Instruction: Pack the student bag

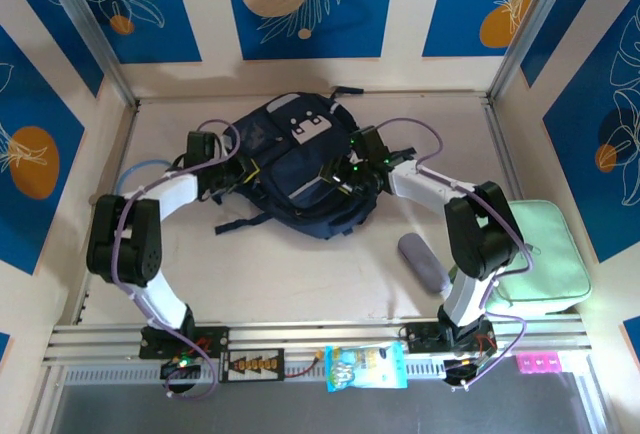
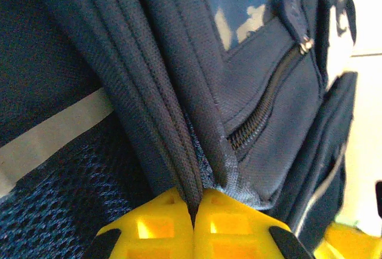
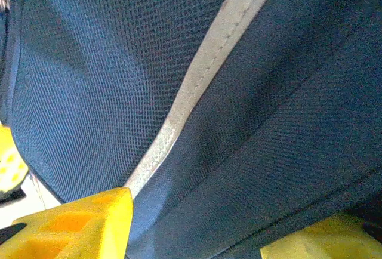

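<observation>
Navy student bag [image 1: 285,159] on bench [image 1: 300,284], long side running near to far, top nearest; left jaws clenched on it, right jaws unclear

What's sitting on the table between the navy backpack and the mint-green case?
In the top view, a small grey oblong object lies between the backpack and the mint-green case, beside the right arm.

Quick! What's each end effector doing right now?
Left end effector: closed, pinching a student bag seam.
Right end effector: open, jaws astride student bag fabric.
</observation>
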`<state>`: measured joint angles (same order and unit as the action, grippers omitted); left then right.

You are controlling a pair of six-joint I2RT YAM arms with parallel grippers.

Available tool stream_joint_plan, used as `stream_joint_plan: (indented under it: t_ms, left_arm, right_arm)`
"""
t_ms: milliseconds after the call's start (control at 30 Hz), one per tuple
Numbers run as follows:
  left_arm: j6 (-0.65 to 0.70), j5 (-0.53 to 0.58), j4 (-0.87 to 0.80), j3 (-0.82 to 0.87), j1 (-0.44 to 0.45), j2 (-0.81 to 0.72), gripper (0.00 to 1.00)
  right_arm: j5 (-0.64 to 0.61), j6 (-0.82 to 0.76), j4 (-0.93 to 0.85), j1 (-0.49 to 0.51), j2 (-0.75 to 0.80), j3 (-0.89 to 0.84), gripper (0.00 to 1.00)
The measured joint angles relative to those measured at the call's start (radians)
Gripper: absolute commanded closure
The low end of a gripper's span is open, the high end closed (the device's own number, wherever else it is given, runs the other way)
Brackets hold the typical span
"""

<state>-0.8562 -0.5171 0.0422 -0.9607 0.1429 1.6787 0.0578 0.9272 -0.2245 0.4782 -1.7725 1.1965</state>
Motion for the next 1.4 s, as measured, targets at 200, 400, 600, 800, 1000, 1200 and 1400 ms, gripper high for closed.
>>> stream_joint_plan:
  t_ms: [200,400,600,800,1000,1200,1400]
  left_arm:
    - [-0.185,0.019,0.108,0.122,0.071,-0.116,1.00]
    - [-0.312,0.055,0.150,0.142,0.161,-0.153,1.00]
    - [-0.392,0.091,0.163,0.141,0.208,-0.153,1.00]
    - [-0.453,0.108,0.191,0.134,0.238,-0.143,1.00]
    - [-0.505,0.107,0.214,0.134,0.248,-0.137,1.00]
    - [-0.531,0.107,0.231,0.134,0.248,-0.137,1.00]
    - [-0.542,0.106,0.241,0.134,0.248,-0.137,1.00]
  right_arm:
    - [0.014,-0.084,-0.004,-0.082,-0.032,0.099,0.42]
    - [-0.043,-0.146,-0.074,-0.129,-0.005,0.121,0.37]
    - [-0.189,-0.219,-0.244,-0.129,0.150,0.121,0.37]
    - [-0.275,-0.254,-0.300,0.038,0.299,0.111,0.46]
    - [-0.304,-0.236,-0.282,0.243,0.270,0.068,0.60]
    - [-0.323,-0.230,-0.230,0.339,0.126,0.082,0.66]
    - [-0.344,-0.235,-0.198,0.369,0.000,0.148,0.68]
